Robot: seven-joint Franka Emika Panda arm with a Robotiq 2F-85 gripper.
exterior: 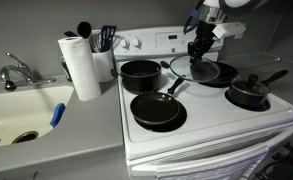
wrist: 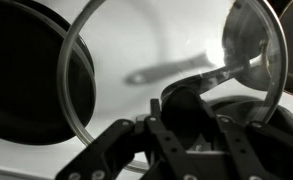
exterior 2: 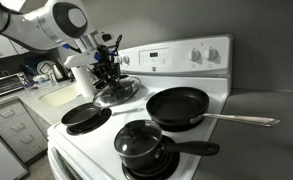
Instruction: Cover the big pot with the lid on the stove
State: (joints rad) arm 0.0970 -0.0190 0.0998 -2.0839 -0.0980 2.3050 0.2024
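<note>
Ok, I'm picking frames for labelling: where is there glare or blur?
Wrist view: bright glare on the glass lid, the pincer dark and soft up close. Both exterior views: even light, no strong glare on the white stove.

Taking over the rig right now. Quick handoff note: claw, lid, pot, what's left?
The claw looks shut on the knob of the lid, judging by the wrist view.
The lid is held over the white middle of the stove, between the big pot and a frying pan.
The big pot sits on a back burner, uncovered.
Done: lid grasped.
Left: carry it over the pot, lower, release.
</note>
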